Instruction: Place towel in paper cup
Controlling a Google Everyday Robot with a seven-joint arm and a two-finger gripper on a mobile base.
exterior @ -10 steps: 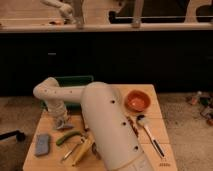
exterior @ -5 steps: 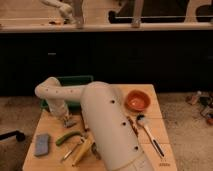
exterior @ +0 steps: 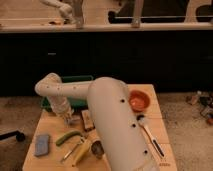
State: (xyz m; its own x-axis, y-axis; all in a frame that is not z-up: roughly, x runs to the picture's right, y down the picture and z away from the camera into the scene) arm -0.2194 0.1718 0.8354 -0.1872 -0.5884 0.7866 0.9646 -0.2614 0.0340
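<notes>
On the left part of the table (exterior: 50,125), just on the near side of the green bin (exterior: 75,79), the claw (exterior: 69,118) is down and closed at the pale towel (exterior: 75,120); whether it actually pinches the cloth cannot be made out. I judge the task to be at the pick-up, with lifting, carrying and dropping into the paper cup left. That cup I cannot find, perhaps hidden behind the arm (exterior: 115,125).

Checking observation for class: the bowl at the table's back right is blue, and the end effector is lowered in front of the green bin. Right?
No: the camera view shows the bowl is orange, not blue. It does sit back right, and the end effector is lowered in front of the green bin.
</notes>
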